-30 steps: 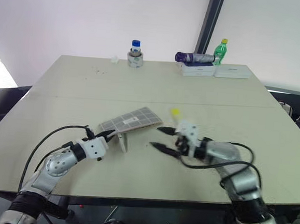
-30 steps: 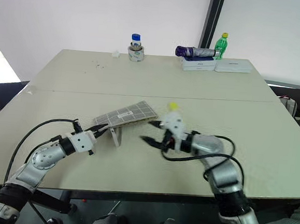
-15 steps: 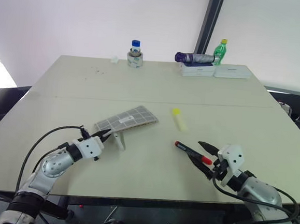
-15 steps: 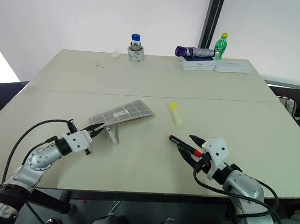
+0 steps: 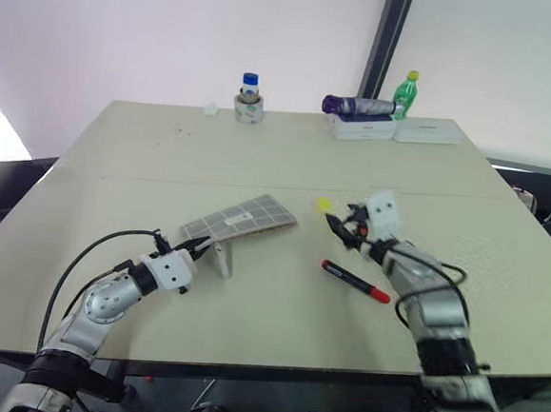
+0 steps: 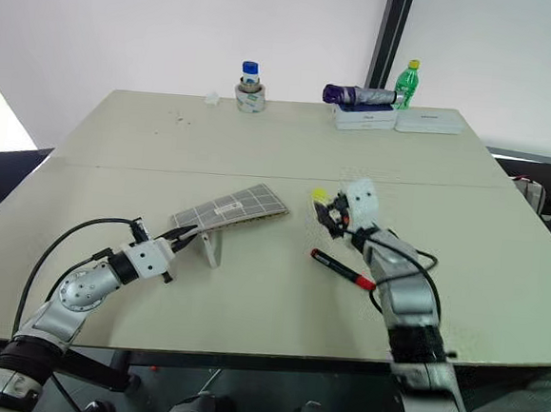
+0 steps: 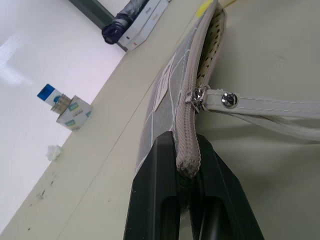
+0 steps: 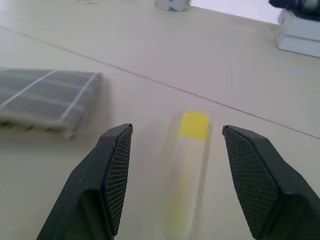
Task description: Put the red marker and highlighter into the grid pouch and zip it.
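Left gripper (image 7: 187,200) is clamped on the near zipper end of the pouch (image 5: 241,220), holding it tilted off the table (image 5: 165,159). Right gripper (image 8: 175,165), jaws apart, approaches the highlighter (image 8: 187,170). The marker (image 5: 355,281) lies at its 6 o'clock.

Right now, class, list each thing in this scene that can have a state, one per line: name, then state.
grid pouch: zipper open, one end raised off the table
left gripper: shut on the grid pouch's end
right gripper: open, approaching the highlighter
highlighter: lying flat, capped
red marker: lying flat on the table
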Controlling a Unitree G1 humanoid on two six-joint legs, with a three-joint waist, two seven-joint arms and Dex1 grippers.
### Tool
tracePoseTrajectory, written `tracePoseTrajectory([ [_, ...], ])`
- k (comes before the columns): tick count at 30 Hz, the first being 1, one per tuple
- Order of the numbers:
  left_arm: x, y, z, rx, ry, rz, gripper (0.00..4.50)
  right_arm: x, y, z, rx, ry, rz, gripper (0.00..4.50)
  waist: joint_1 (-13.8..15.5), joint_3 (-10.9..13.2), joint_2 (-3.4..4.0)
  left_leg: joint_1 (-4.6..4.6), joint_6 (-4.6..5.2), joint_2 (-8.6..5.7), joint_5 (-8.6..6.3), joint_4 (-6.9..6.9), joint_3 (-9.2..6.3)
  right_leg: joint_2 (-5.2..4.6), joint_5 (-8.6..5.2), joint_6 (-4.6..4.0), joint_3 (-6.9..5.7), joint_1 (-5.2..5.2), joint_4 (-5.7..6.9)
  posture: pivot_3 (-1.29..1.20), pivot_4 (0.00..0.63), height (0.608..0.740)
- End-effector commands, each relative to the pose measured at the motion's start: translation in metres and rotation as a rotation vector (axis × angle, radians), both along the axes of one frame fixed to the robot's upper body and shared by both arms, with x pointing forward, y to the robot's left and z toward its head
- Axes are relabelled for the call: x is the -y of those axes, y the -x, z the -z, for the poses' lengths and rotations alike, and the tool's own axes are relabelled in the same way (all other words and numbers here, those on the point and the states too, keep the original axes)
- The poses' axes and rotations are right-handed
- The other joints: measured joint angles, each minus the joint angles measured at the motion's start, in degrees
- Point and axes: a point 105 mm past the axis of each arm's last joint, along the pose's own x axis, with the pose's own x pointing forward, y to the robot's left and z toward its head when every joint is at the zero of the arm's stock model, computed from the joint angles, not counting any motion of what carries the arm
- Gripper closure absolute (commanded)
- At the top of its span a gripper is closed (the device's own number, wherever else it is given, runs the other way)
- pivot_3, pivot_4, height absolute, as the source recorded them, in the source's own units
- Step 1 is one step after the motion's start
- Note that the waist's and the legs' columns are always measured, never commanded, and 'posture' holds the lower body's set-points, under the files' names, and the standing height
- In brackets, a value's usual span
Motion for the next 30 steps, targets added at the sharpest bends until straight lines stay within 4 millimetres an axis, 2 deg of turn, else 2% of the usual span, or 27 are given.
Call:
tracePoseTrajectory([
  [1,-0.001,0.002,-0.009,0.038,0.003,-0.007,4.5,-0.003,-0.01,0.001,-0.039,0.04,0.039,1.54,-0.05,0.0,0.0,-0.01,0.0,0.0,0.0,-0.01,0.01,-0.01,0.0,0.0,0.0,0.0,-0.03,0.0,0.15,0.74],
  [8,-0.002,0.005,-0.008,0.042,0.004,-0.026,4.5,-0.009,-0.008,0.032,-0.169,0.094,0.03,1.54,-0.4,0.0,0.0,-0.02,-0.01,0.01,0.0,-0.05,0.04,-0.01,0.0,0.0,0.0,-0.02,-0.05,0.0,0.15,0.74],
  [13,-0.001,0.007,-0.007,0.043,0.005,-0.028,4.5,0.0,-0.01,0.039,-0.188,0.082,0.089,1.54,-0.42,0.0,0.0,-0.01,-0.01,0.01,0.0,-0.05,0.04,-0.01,0.0,0.01,0.0,-0.01,-0.05,0.0,0.15,0.74],
  [16,0.0,0.007,-0.007,0.043,0.003,-0.026,4.5,-0.003,-0.007,0.051,-0.253,0.042,0.075,2.35,-0.48,0.0,0.0,-0.01,-0.02,0.01,0.01,-0.06,0.05,-0.01,0.0,0.01,0.01,-0.02,-0.05,0.0,0.15,0.74],
  [18,0.0,0.006,-0.008,0.046,0.003,-0.024,4.5,-0.002,-0.006,0.056,-0.27,0.04,0.087,3.42,-0.47,-0.01,0.0,0.0,-0.03,0.02,0.01,-0.07,0.04,0.01,0.0,0.01,0.0,-0.02,-0.05,0.0,0.15,0.74],
  [19,0.0,0.005,-0.009,0.047,0.003,-0.024,4.5,-0.001,-0.006,0.057,-0.272,0.034,0.096,3.63,-0.46,-0.01,0.0,0.01,-0.03,0.02,0.01,-0.07,0.04,0.01,0.0,0.01,0.0,0.0,-0.05,0.0,0.15,0.74],
  [20,0.001,0.005,-0.01,0.05,0.003,-0.023,4.5,0.0,-0.007,0.057,-0.27,0.037,0.093,3.62,-0.46,-0.01,0.0,0.01,-0.03,0.02,0.01,-0.06,0.04,0.0,0.0,0.01,0.0,0.0,-0.05,0.0,0.15,0.74],
  [23,0.001,0.003,-0.012,0.053,0.003,-0.022,4.5,-0.003,-0.008,0.042,-0.223,0.022,0.072,3.62,-0.44,-0.01,0.0,0.0,-0.03,0.02,0.01,-0.06,0.03,0.0,0.0,0.01,0.0,0.0,-0.05,0.0,0.15,0.74],
  [25,-0.001,0.002,-0.014,0.053,0.012,-0.027,4.5,-0.018,-0.006,0.017,-0.129,-0.002,-0.042,3.62,-0.48,0.0,0.0,0.0,-0.03,0.02,0.01,-0.06,0.03,0.0,0.0,0.01,0.0,0.0,-0.05,0.0,0.15,0.74],
  [27,-0.002,0.001,-0.016,0.054,0.02,-0.031,4.5,-0.031,0.008,-0.006,-0.021,-0.001,-0.23,3.62,-0.47,0.01,0.03,-0.02,-0.03,0.02,0.01,-0.07,0.05,0.0,0.01,0.01,0.01,-0.03,-0.05,0.0,0.15,0.74],
  [28,-0.002,0.001,-0.016,0.052,0.025,-0.034,4.5,-0.03,0.013,-0.015,0.009,-0.024,-0.28,3.62,-0.42,0.01,0.03,-0.05,-0.02,0.02,0.01,-0.08,0.05,0.0,0.0,0.01,0.01,-0.06,-0.05,0.0,0.15,0.74],
  [29,-0.003,0.0,-0.016,0.051,0.029,-0.036,4.5,-0.027,0.017,-0.021,0.026,-0.042,-0.305,3.62,-0.37,0.01,0.03,-0.04,-0.01,0.02,0.0,-0.09,0.04,0.0,0.0,0.01,0.01,-0.06,-0.06,0.0,0.15,0.74],
  [30,-0.003,0.0,-0.017,0.049,0.03,-0.034,4.5,-0.027,0.027,-0.021,0.033,0.012,-0.386,3.62,-0.3,0.01,0.02,-0.04,-0.01,0.02,0.0,-0.09,0.04,0.0,0.0,0.01,0.01,-0.06,-0.08,0.0,0.15,0.74],
])
